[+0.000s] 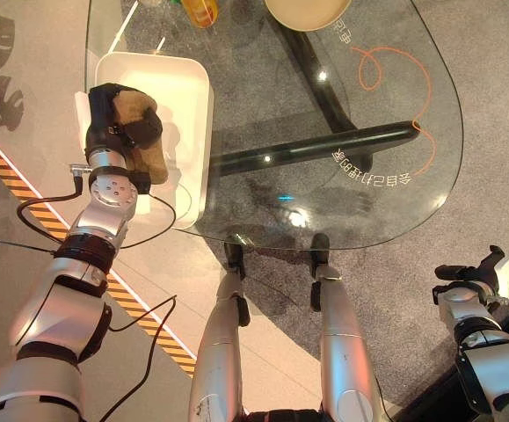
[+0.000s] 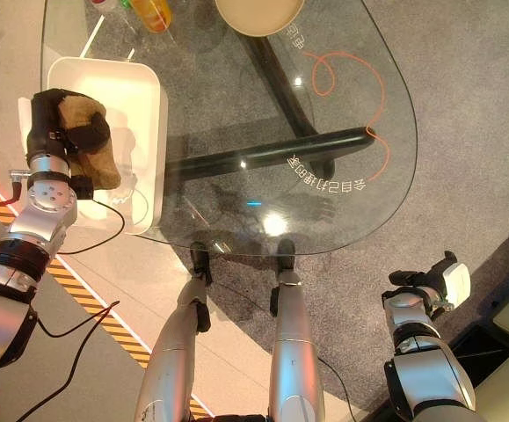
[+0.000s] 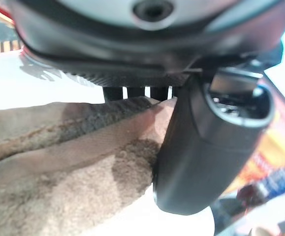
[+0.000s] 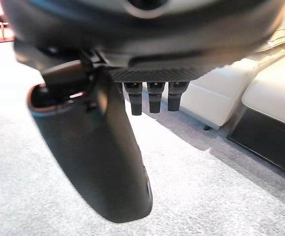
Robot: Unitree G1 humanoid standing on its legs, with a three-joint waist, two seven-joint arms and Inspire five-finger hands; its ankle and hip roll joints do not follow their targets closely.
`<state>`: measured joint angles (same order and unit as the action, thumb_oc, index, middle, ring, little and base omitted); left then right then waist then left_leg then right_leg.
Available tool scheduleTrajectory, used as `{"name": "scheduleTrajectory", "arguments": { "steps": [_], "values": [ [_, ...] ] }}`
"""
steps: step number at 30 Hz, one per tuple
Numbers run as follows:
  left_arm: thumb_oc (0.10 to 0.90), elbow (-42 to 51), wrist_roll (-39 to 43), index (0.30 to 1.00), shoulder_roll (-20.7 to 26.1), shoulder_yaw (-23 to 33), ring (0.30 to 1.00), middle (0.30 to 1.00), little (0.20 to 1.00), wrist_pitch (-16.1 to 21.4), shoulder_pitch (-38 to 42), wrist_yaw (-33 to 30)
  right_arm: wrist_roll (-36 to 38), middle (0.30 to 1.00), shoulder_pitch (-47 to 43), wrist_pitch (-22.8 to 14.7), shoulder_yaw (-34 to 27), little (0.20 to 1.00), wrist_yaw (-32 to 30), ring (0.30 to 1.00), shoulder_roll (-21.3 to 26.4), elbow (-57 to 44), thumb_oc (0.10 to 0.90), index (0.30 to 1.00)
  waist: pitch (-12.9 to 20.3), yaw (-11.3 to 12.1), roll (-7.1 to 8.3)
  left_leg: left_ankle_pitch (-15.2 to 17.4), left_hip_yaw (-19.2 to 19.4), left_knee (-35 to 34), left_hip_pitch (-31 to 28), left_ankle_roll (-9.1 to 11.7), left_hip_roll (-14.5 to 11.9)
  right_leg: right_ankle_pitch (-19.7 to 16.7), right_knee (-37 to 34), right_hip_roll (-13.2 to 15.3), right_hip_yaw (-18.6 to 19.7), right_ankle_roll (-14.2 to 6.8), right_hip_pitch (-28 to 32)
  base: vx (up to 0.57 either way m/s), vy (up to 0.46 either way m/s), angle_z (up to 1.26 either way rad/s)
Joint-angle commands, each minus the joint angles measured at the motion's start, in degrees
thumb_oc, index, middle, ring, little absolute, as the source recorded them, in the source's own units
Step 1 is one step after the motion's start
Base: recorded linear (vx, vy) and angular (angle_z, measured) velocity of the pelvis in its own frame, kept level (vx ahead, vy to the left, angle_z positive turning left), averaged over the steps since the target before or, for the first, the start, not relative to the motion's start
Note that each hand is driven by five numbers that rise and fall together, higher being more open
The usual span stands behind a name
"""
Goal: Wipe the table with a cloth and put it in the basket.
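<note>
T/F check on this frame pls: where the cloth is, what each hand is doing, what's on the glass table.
1. The left hand grips the brown cloth over the white basket. True.
2. The cloth lies spread on the glass table. False: it is bunched in the left hand, over the basket.
3. The right hand holds a second cloth. False: it holds nothing, beside the table above the carpet.
4. A round tan dish sits at the table's far edge. True.

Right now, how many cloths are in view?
1. The brown cloth is held in the left hand over the white basket at the table's left side. Others could be hidden under it.
</note>
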<state>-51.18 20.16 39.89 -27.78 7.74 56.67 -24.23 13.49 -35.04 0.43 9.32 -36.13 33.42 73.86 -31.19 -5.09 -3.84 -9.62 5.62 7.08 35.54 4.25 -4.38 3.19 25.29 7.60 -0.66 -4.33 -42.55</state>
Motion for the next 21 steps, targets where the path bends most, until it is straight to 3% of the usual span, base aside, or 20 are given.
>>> {"name": "scheduleTrajectory", "arguments": {
  "steps": [1, 18, 19, 20, 21],
  "values": [
    [0.1, -2.1, -4.2, 0.3, 4.6, 2.9, 0.3, 0.3, 0.2, 2.1, 9.1, -1.2, -0.6, 0.9, 1.6, 0.8, 1.2, 0.9, -1.0, 0.9, 3.5, 2.4, 0.8, 0.9, 1.4, -0.7, -0.52, 9.6, -0.2, 8.9, 1.0, -1.6, 1.8, -2.7, -4.7, -0.6, -1.3, -0.6, 1.2, 0.01, 0.026, -0.05],
    [0.1, -4.9, -8.1, 0.3, 1.6, -0.5, 0.3, 0.3, 0.2, -1.1, 9.7, 1.7, -2.3, 0.9, 0.1, 1.5, 2.3, 0.9, -0.9, 0.9, 3.3, 2.5, 0.8, 0.9, 1.4, -1.6, -0.88, 9.3, 0.2, 9.1, 1.7, -1.5, 1.9, -2.9, -4.3, -0.9, -0.4, -0.6, 0.0, 0.0, 0.008, -0.01],
    [0.188, -5.3, -8.2, 0.375, 1.3, -0.6, 0.375, 0.375, 0.288, -1.4, 9.8, 1.9, -2.4, 0.9, 0.1, 1.3, 2.3, 0.9, -0.9, 0.9, 3.2, 2.7, 0.8, 0.9, 1.4, -1.6, -0.78, 9.4, 0.2, 9.3, 1.8, -1.5, 1.8, -2.9, -4.1, -1.0, -0.4, -0.6, 0.0, 0.0, 0.0, 0.0],
    [0.188, -5.3, -8.2, 0.375, 1.3, -0.6, 0.375, 0.375, 0.288, -1.4, 9.8, 1.9, -2.4, 0.9, 0.1, 1.3, 2.3, 0.9, -0.8, 0.9, 3.2, 2.7, 0.8, 0.9, 1.4, -1.6, -0.78, 9.4, 0.2, 9.3, 1.8, -1.5, 1.8, -2.9, -4.1, -1.0, -0.4, -0.6, 0.0, 0.0, 0.0, 0.0],
    [0.416, -5.8, -8.2, 0.571, 1.1, -0.6, 0.571, 0.571, 0.516, -1.9, 10.0, 2.4, -2.5, 0.9, -0.2, 1.4, 2.4, 0.9, -0.8, 0.9, 3.2, 2.8, 0.8, 0.9, 1.4, -1.6, -0.66, 9.4, 0.1, 9.5, 1.8, -1.4, 1.8, -2.9, -4.1, -1.0, -0.5, -0.6, 0.0, 0.0, 0.0, 0.0]
  ]
}}
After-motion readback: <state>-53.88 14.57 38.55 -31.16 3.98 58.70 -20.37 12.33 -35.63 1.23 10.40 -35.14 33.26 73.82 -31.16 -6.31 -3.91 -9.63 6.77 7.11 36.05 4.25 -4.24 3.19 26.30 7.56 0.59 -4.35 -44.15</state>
